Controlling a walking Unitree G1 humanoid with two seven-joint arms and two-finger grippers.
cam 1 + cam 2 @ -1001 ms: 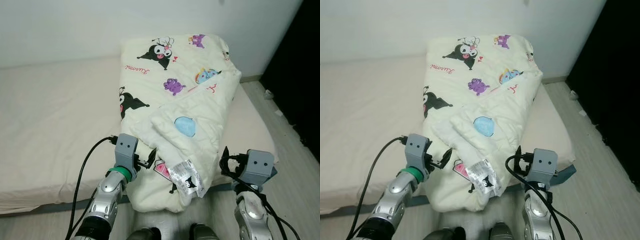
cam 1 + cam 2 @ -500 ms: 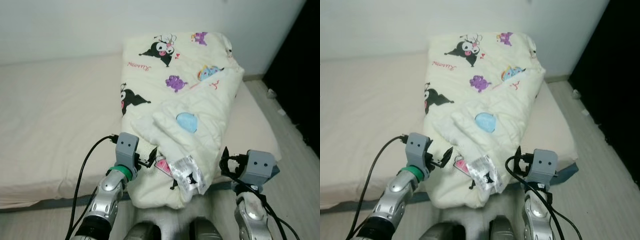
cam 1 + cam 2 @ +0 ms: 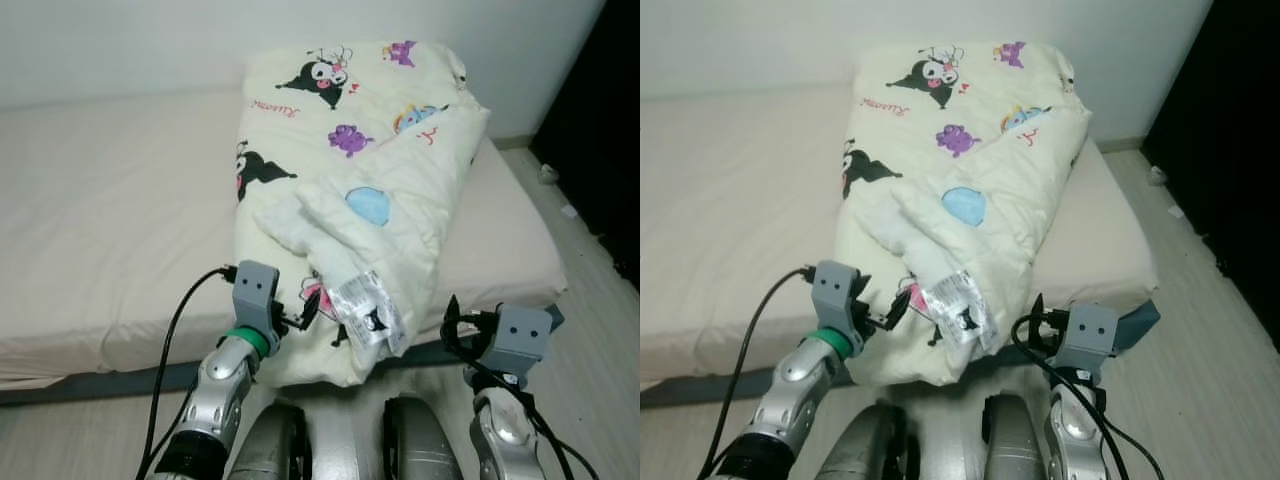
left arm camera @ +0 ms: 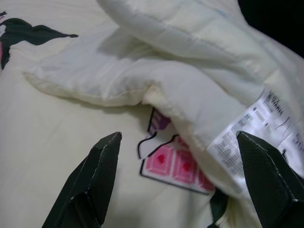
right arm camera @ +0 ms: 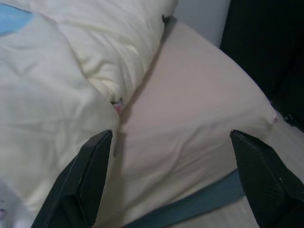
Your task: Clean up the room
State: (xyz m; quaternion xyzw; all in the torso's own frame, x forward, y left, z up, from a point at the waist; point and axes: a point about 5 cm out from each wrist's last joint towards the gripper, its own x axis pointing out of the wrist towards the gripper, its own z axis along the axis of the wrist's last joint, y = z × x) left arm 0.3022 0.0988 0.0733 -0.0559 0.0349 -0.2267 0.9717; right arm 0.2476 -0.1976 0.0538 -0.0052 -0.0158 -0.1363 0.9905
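Note:
A cream quilt (image 3: 350, 170) printed with cartoon figures lies folded on the right half of the bed (image 3: 110, 220), its near end hanging over the front edge. A white care label (image 3: 368, 312) dangles from a loose fold. My left gripper (image 3: 308, 310) is open, over the near left part of the quilt beside a pink print (image 4: 175, 164); its fingers (image 4: 97, 178) hold nothing. My right gripper (image 3: 452, 325) is open too, low by the bed's front right corner, facing the bare mattress (image 5: 190, 123) next to the quilt (image 5: 52, 118).
The bed has a beige sheet and a blue-grey base (image 3: 1140, 320). A white wall (image 3: 120, 40) runs behind it. Grey wood-look floor (image 3: 600, 340) lies to the right, with small objects (image 3: 548, 172) near a dark area (image 3: 610, 120).
The camera has tilted down and drawn back a little, so the bed sits higher in the picture. Both grippers have moved down and back towards the quilt's near end and stay open.

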